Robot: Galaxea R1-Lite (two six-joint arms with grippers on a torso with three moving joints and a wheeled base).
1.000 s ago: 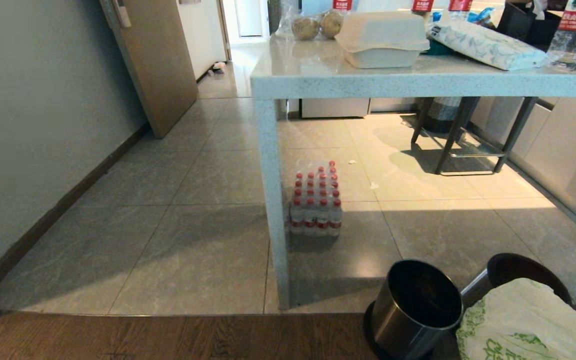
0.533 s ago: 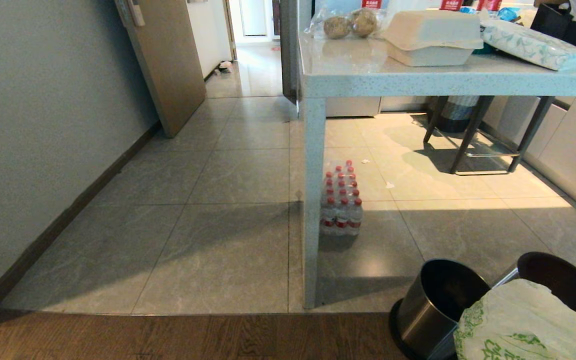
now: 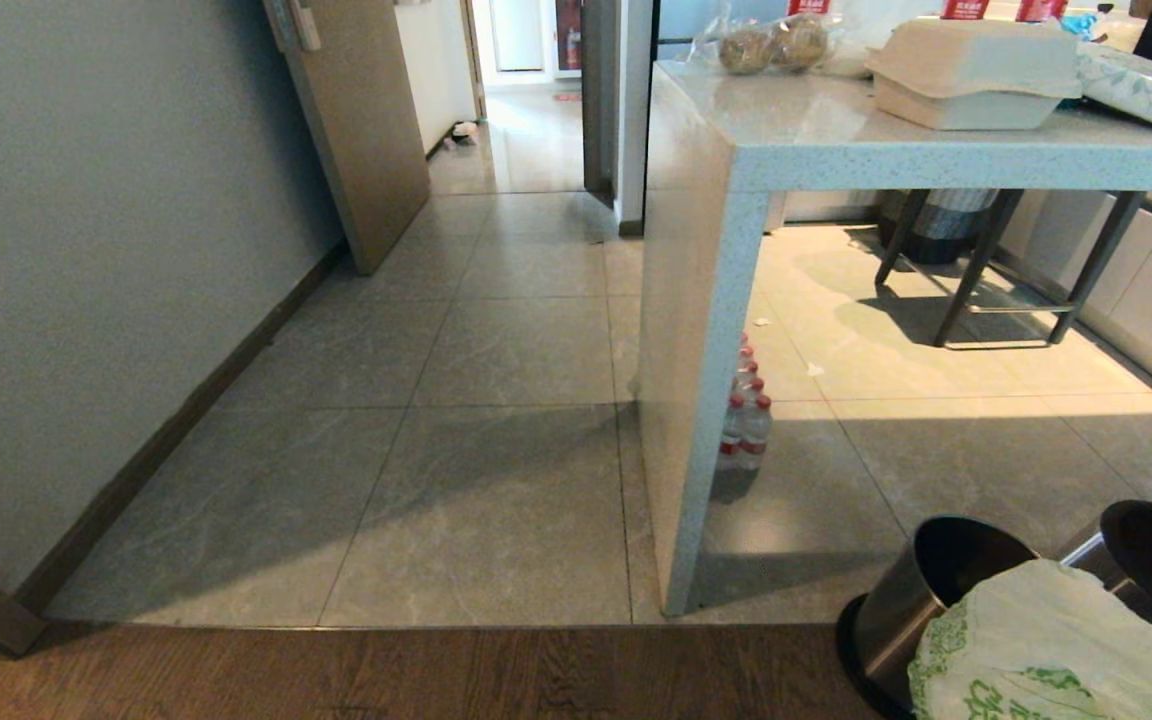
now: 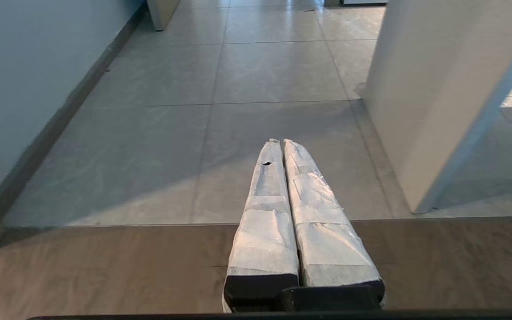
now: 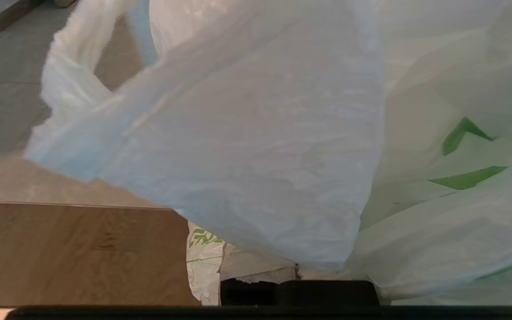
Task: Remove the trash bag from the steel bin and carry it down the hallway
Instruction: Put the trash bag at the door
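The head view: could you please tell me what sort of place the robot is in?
Most likely a home kitchen or dining area opening onto a hallway: a stone-topped table with a takeaway food box, a pack of water bottles on the tiled floor, and a steel bin.

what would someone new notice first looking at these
Probably the white trash bag with green print, bulging at the head view's lower right and draped over the right wrist camera. Behind it stand two steel bins, the nearer dark inside. Then the pale stone table at right, and the tiled hallway running away past it.
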